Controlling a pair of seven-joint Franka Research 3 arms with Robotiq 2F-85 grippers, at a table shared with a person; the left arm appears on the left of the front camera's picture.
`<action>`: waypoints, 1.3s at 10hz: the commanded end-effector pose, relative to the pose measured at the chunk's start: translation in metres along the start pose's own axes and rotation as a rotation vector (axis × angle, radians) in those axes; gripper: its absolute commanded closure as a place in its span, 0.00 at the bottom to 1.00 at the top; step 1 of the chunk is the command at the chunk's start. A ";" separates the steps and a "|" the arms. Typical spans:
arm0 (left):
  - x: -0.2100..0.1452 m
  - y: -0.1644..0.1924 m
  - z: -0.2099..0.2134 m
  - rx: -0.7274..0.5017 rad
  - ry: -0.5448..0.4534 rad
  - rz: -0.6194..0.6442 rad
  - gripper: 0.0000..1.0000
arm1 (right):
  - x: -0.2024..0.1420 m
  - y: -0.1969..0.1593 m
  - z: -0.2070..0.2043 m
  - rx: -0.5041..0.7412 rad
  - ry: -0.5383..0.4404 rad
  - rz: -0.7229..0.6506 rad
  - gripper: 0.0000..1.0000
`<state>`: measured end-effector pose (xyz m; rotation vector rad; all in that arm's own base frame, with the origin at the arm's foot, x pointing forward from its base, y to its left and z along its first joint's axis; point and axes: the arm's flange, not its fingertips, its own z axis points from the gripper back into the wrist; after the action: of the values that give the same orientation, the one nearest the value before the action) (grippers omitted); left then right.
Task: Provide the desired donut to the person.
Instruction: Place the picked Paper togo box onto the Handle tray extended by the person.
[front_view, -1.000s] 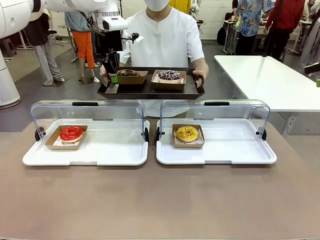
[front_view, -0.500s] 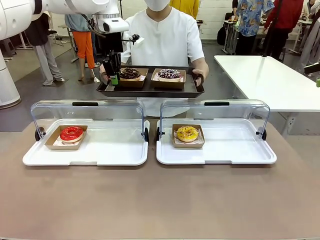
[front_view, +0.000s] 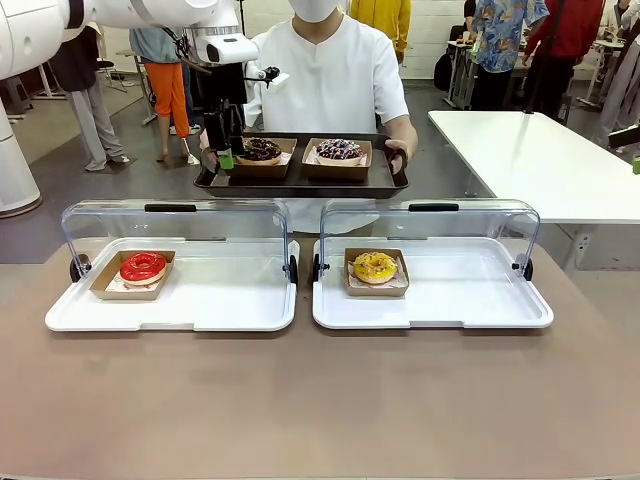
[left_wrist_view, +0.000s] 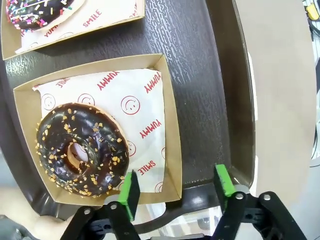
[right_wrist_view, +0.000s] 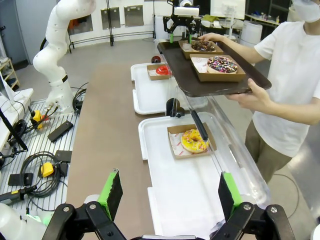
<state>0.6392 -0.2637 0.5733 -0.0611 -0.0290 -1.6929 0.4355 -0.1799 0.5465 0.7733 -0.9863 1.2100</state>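
1. Since the earlier frame, we see the left gripper spread apart beside the chocolate donut; 1 second back its fingers were closed, at that donut's box on the tray's near-left corner.
2. We find the left arm reaching across from picture left, wrist pointing straight down over the dark tray.
3. From the left wrist camera we look down on the nut-topped chocolate donut lying in its cardboard box on printed paper, with the green fingertips apart, 1 over the box's edge and the other over the tray rim; nothing sits between them.
4. We see the person holding the tray by both ends, with the sprinkled donut boxed beside the chocolate one.
5. On the table, the red donut and the yellow donut rest in 2 white cases with raised clear lids.
6. Our right gripper hangs wide open, empty, above the near case.
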 end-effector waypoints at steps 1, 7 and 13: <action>-0.004 -0.003 0.004 0.007 -0.019 -0.014 0.00 | 0.000 -0.001 -0.001 -0.007 -0.024 0.005 0.00; -0.021 -0.074 0.028 0.082 -0.023 0.026 0.00 | 0.000 -0.001 -0.001 -0.007 -0.024 0.005 0.00; -0.079 -0.198 0.039 0.244 -0.129 0.054 0.00 | 0.000 -0.001 -0.001 -0.007 -0.024 0.005 0.00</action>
<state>0.4715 -0.1720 0.6287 0.0231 -0.2728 -1.5932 0.4356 -0.1799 0.5460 0.7740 -0.9857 1.2095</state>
